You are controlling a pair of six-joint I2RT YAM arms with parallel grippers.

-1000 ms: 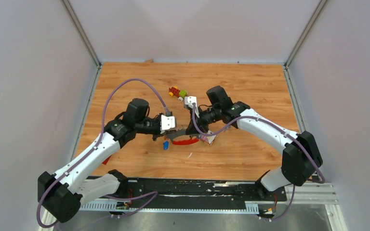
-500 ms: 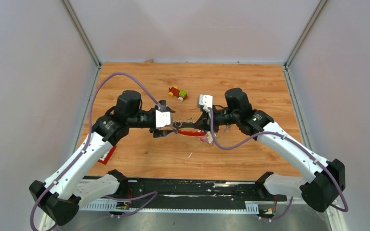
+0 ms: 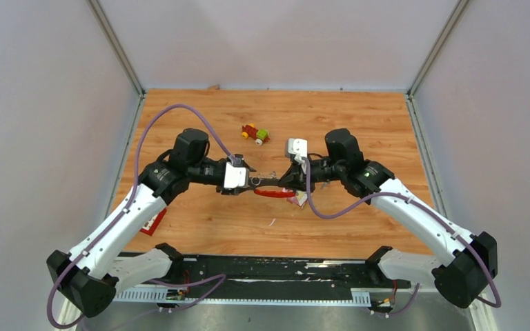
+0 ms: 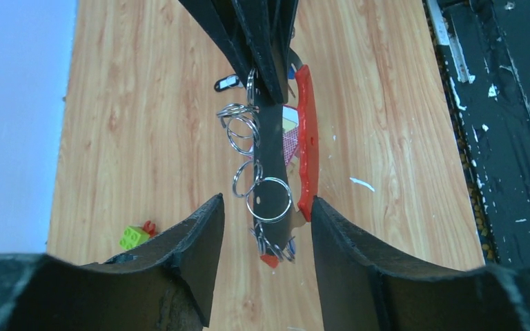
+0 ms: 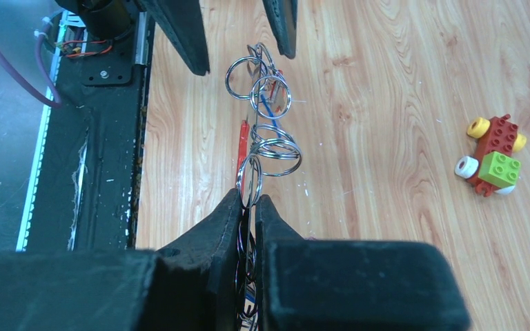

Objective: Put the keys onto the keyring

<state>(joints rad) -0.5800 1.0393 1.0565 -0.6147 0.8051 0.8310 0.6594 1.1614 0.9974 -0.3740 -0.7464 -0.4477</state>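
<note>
The keyring hangs in the air between both grippers as a chain of thin metal rings [image 4: 248, 138] with a dark grey fob [image 4: 270, 148] and a red fob [image 4: 307, 138]. My right gripper [image 5: 248, 200] is shut on one end of it, also seen from above [image 3: 281, 182]. My left gripper [image 4: 266, 207] stands open, its fingers on either side of the end ring [image 4: 269, 200] without pinching it. Small keys [image 4: 276, 252] with red and blue heads dangle from that ring. A black-headed key [image 4: 229, 83] lies on the table beyond the right gripper's fingers.
A red, yellow and green toy car [image 3: 254, 133] sits on the wooden table behind the grippers. A pink foil packet [image 3: 298, 198] lies under the red fob. A red card [image 3: 153, 222] lies near the left edge. A black rail [image 3: 283, 265] runs along the front.
Both arms have lifted the keyring and drawn it out between them. The left gripper, shut a second ago, now stands open around the end ring. The right gripper stays shut.
</note>
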